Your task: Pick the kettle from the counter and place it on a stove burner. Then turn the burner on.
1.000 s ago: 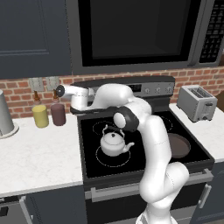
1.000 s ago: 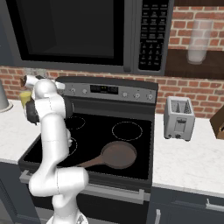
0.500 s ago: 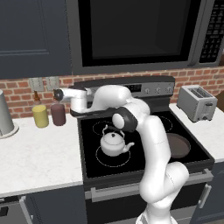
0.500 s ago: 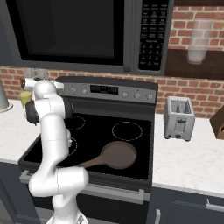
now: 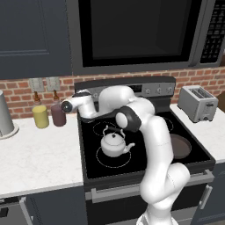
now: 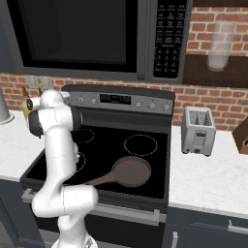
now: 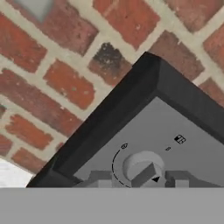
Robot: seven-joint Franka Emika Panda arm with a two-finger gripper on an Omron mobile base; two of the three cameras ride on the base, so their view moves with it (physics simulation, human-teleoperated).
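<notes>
**Kettle on the burner, hand at the stove knob**

You are looking at the kettle (image 5: 113,143) sitting upright inside the wide outlined stove burner (image 5: 101,161) at the front left of the black cooktop, spout pointing right. The counter (image 5: 37,154) lies just left of the stove, carrying a yellow jar (image 5: 40,116) and a dark red jar (image 5: 58,114) near the brick wall. Your arm is reaching over the cooktop toward the left end of the control panel. In the hand view, the gripper (image 7: 136,176) is sitting right at a round grey knob (image 7: 142,166), with a finger tip on either side of it; you cannot tell whether they are pressing it. A brown pan (image 6: 130,171) is resting on the front right of the cooktop.
</notes>
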